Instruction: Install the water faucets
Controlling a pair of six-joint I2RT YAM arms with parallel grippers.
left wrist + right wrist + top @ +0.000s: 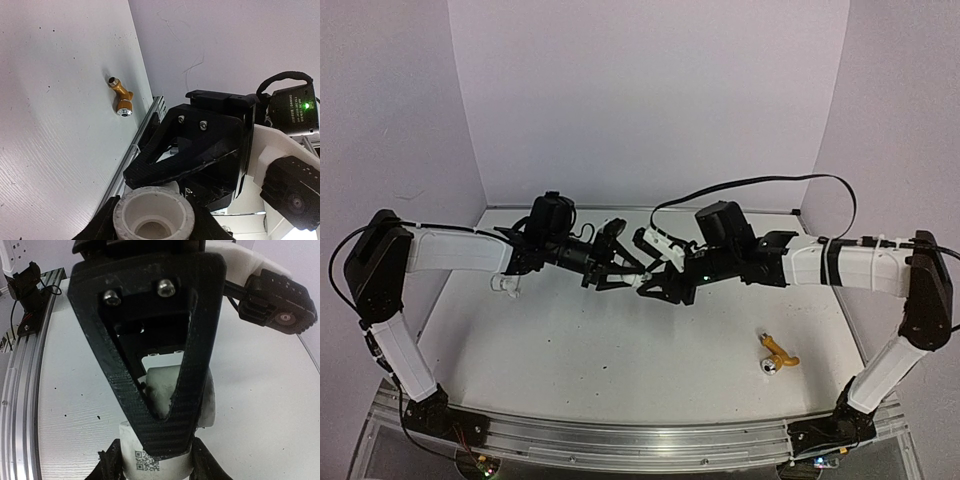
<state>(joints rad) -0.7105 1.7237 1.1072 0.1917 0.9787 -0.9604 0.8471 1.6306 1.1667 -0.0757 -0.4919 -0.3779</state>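
The yellow-gold faucet [777,355] lies on the table at the near right, apart from both arms; it also shows in the left wrist view [121,96]. My two grippers meet above the table's middle. My left gripper [620,262] is shut on a stubby white pipe fitting [152,215], whose open socket faces the camera. My right gripper [655,280] is shut on a white cylindrical part with a QR label [152,462], with more white plastic [167,387] just beyond it. I cannot tell whether this part is the white faucet. Each gripper's fingers cross the other's view.
A small pale object [505,285] lies on the table under my left forearm. The aluminium rail [620,440] runs along the near edge. Purple walls stand behind and at both sides. A black cable [760,183] arcs above the right arm.
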